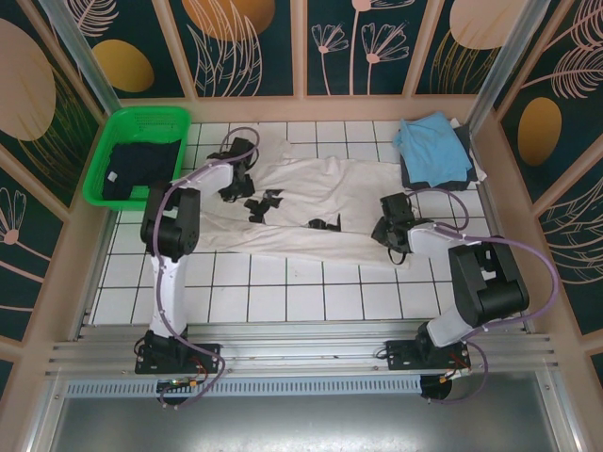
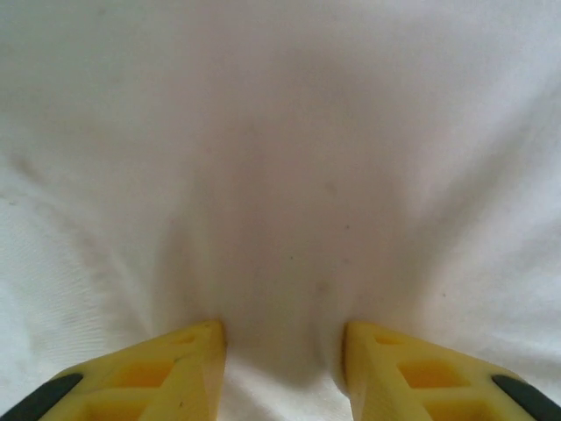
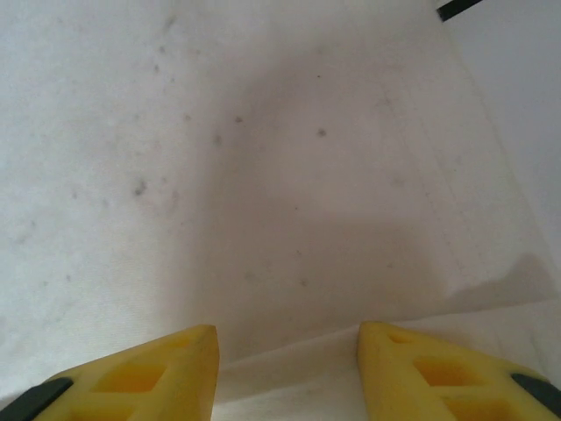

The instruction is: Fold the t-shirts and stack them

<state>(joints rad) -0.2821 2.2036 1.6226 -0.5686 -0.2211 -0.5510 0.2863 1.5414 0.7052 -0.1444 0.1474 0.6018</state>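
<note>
The cream-white shirt [image 1: 320,188] lies spread across the middle of the table [image 1: 283,301]. The left fingers [image 2: 166,373] stand partly apart on its cloth, gripping nothing. The right fingers [image 3: 149,377] are likewise parted at a folded edge. The blue shirt [image 1: 429,141] sits upper right.

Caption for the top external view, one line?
Left hand and right hand over the spread cream-white t-shirt; light blue t-shirt far right, green basket far left.
</note>
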